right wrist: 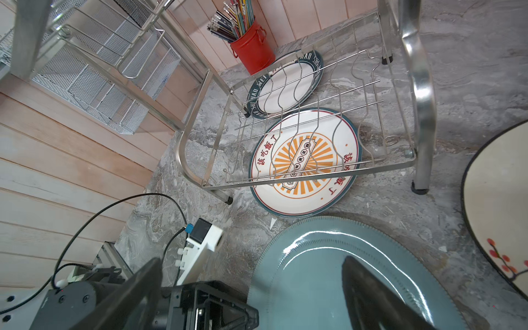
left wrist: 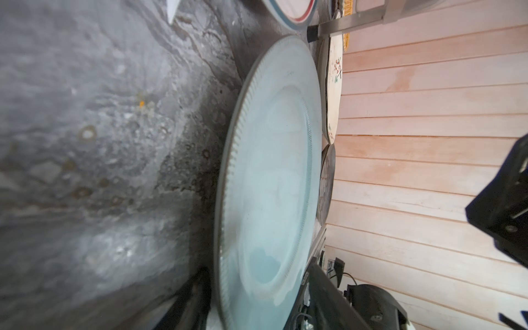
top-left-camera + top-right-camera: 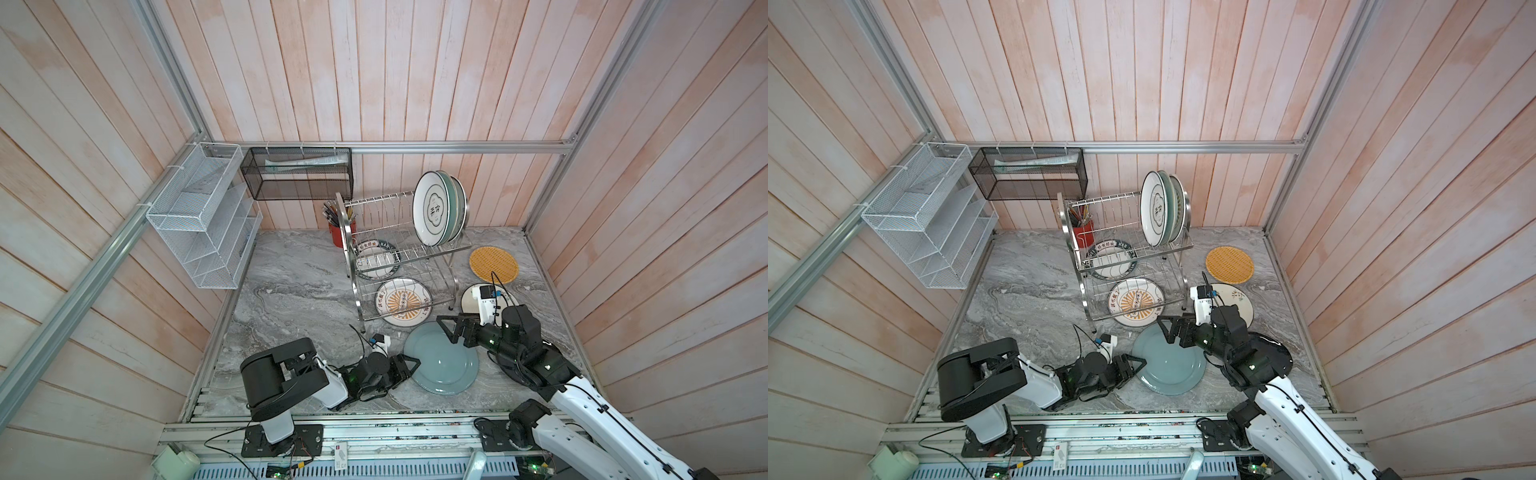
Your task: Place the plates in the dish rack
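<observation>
A blue-grey plate (image 3: 442, 359) (image 1: 328, 271) lies flat near the table's front. My left gripper (image 3: 411, 365) (image 2: 254, 308) is turned sideways and open, its jaws part-closed above and below the plate's left rim (image 2: 271, 171). My right gripper (image 3: 448, 330) (image 1: 257, 300) hangs wide open over the plate's far edge, holding nothing. Three plates (image 3: 438, 214) stand upright in the dish rack's (image 3: 342, 224) top tier. A sunburst plate (image 3: 403, 307) and a dark-rimmed plate (image 3: 376, 259) lie on the table under the rack. To the right lie the yellow woven disc (image 3: 493, 264), a cream floral plate (image 1: 497, 200) and a black plate (image 3: 1273, 351), the last two partly hidden by my right arm.
A red pot of sticks (image 3: 343, 232) stands behind the rack's left end. A white mesh organiser (image 3: 199, 216) and a black mesh basket (image 3: 299, 174) hang on the walls. Wooden walls close the table on three sides; bare marble (image 3: 291, 299) lies left of the rack.
</observation>
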Robot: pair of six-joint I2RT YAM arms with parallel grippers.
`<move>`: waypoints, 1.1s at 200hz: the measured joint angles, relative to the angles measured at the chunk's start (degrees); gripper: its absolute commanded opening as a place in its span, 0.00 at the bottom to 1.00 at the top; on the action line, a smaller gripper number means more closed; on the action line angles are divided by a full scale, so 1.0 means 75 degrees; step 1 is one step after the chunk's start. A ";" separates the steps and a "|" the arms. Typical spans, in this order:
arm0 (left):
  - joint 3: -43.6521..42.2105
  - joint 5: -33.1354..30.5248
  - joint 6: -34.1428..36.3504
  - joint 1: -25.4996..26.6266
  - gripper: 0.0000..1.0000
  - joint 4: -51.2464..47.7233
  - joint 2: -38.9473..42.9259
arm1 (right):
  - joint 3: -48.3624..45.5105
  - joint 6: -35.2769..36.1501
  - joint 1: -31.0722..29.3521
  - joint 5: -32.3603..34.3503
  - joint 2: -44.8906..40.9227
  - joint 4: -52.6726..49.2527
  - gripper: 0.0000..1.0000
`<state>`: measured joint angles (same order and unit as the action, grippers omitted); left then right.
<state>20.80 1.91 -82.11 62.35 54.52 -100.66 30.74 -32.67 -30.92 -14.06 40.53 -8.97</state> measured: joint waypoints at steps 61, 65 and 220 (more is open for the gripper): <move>-0.0023 0.0085 -0.0612 -0.0064 0.43 0.0973 -0.0676 | -0.0108 -0.0105 0.0000 -0.0117 -0.0073 0.0055 0.98; -0.0023 0.0087 -0.0632 -0.0064 0.43 0.1008 -0.0711 | -0.0111 -0.0108 0.0000 -0.0117 -0.0076 0.0055 0.98; -0.0050 0.0055 -0.1174 -0.0163 0.00 0.2576 -0.1632 | -0.0251 -0.0245 0.0000 -0.0309 -0.0134 0.0160 0.98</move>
<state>20.43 2.33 -90.91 61.12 73.84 -112.90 28.86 -34.50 -30.92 -16.38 39.53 -7.77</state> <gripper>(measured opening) 0.074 0.978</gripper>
